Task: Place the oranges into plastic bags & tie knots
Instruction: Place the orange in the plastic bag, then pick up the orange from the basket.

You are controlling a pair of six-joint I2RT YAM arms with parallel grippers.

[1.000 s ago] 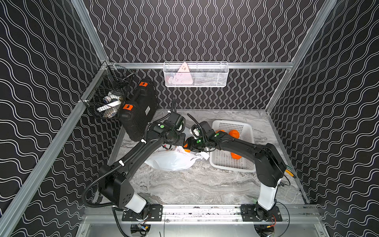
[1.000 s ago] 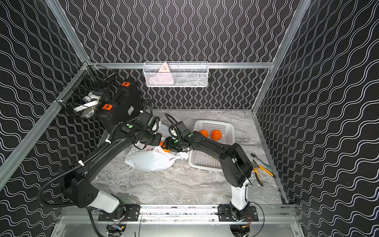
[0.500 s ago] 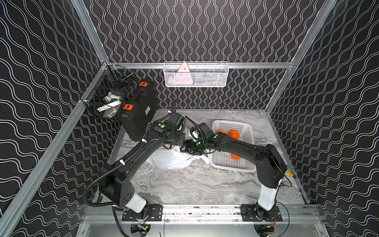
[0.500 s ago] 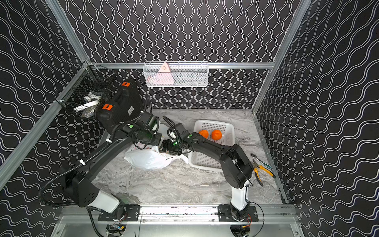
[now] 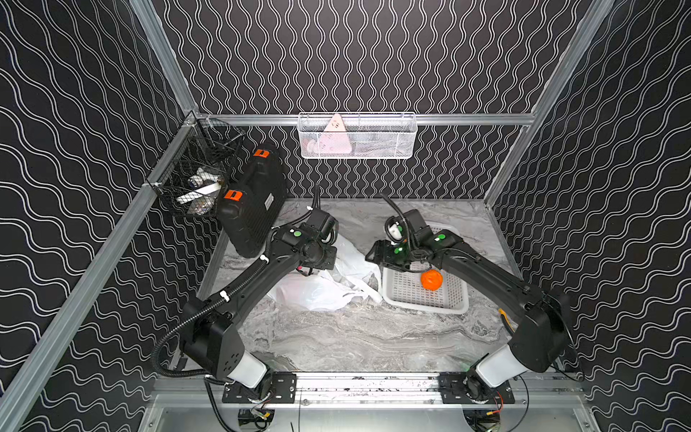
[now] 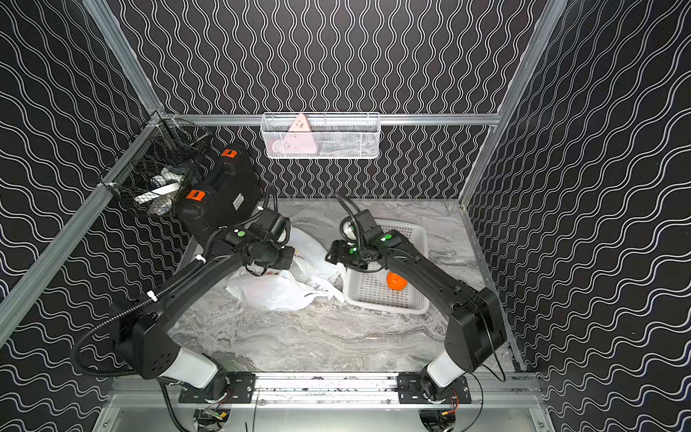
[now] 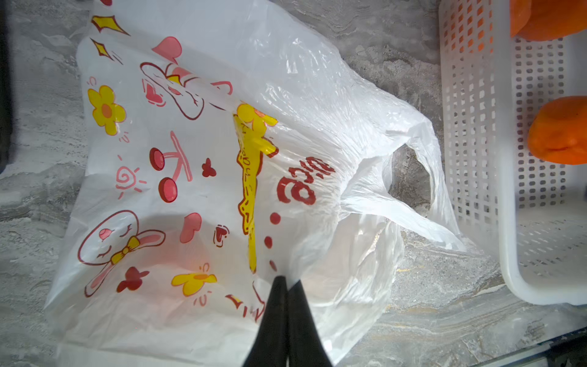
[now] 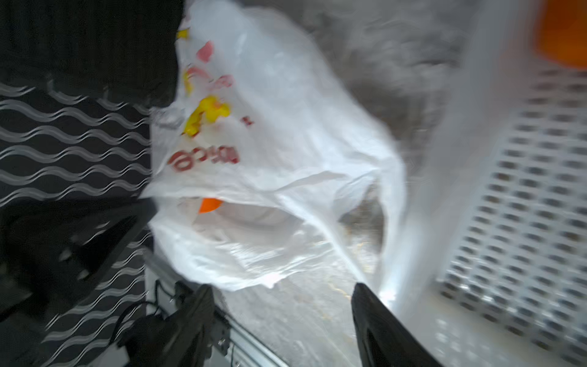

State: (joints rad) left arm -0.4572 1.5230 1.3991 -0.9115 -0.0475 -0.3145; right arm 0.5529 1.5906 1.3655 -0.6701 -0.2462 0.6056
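Beside basket [image 5: 422, 307], right hand [image 8: 282, 287] back from bag [image 5: 321, 295], jaws apart

In both top views the 2 arms rise from bases at the lower edge of the frame and reach inward toward the centre. The left arm [image 5: 246, 284] runs from lower left up to a bent wrist [image 5: 310, 243] just left of centre, its tool end pointing down. The left gripper [image 7: 283, 281] has its jaws pressed together, pinching the film of the plastic bag [image 7: 197, 159]. The right arm [image 5: 486, 273] stretches from lower right to just right of centre. The right gripper [image 8: 281, 297] holds nothing, jaws wide apart, in a blurred wrist view.
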